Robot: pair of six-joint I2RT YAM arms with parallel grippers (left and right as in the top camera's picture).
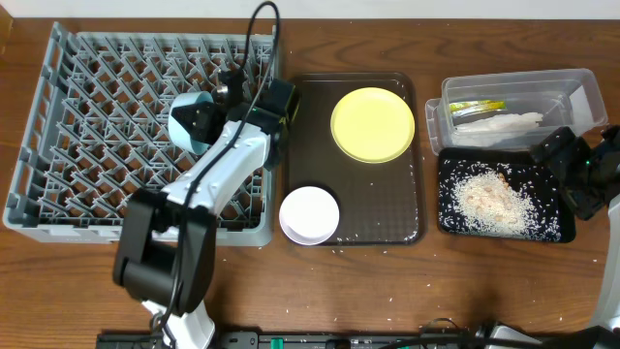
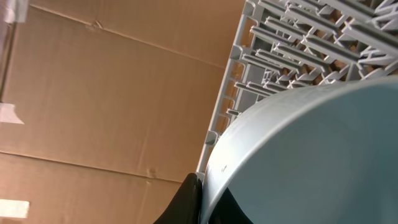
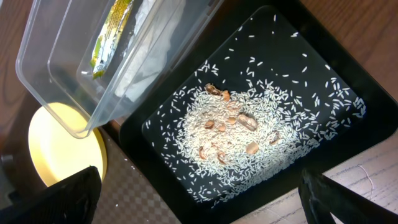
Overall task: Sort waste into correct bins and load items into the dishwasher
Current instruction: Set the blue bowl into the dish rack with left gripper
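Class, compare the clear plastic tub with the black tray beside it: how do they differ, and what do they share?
The clear tub is see-through and deep; the black tray is opaque and shallow. The tub holds a napkin and wrapper; the tray holds rice crumbs. Both are rectangular, of similar footprint.

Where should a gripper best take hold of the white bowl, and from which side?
Probably its rim, from above: the white bowl stands upright and open at the front left corner of the brown tray, so one finger can go inside the wall, one outside.
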